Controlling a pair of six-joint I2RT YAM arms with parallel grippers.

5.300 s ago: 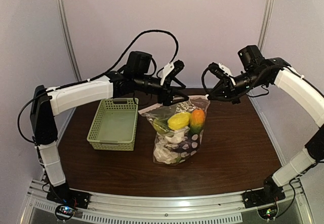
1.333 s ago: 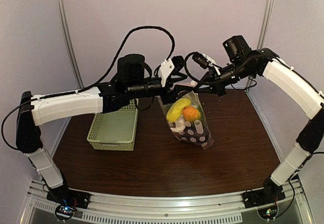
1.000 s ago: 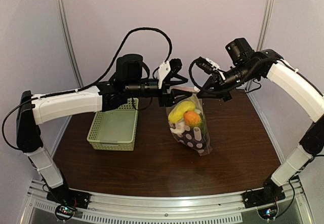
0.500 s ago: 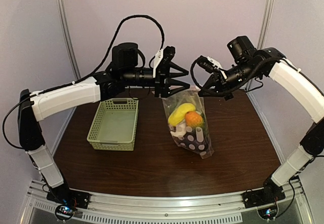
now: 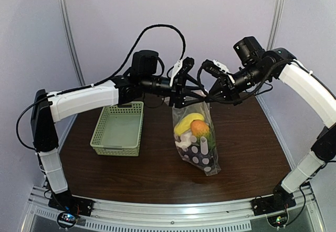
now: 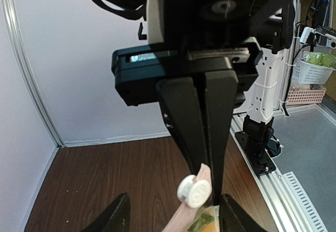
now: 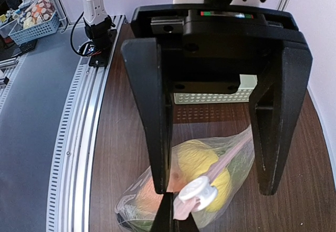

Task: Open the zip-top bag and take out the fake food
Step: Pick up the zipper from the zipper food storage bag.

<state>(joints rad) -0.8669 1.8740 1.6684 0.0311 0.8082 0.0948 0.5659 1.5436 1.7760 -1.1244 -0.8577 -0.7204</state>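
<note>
The clear zip-top bag (image 5: pixel 198 147) hangs from its top over the table, its spotted bottom low near the wood. The fake food inside shows as a yellow piece (image 5: pixel 187 124), an orange one (image 5: pixel 200 128) and whitish pieces (image 5: pixel 185 143). My right gripper (image 5: pixel 209 98) (image 7: pixel 176 213) is shut on the bag's pink zip strip (image 7: pixel 231 150), right beside the white slider (image 7: pixel 198 192). My left gripper (image 5: pixel 196 94) (image 6: pixel 173 217) faces it, open, one finger on each side of the strip and the slider (image 6: pixel 195 191), touching neither.
A pale green lattice basket (image 5: pixel 118 129) stands on the brown table (image 5: pixel 252 148) left of the bag, under the left forearm. Both arms meet over the back middle of the table. Metal rails run along the near edge (image 5: pixel 173 213).
The left gripper rose and drew back half a second ago, then came back down to the bag's top, staying open. The right gripper keeps its grip; the bag has swung slightly.
</note>
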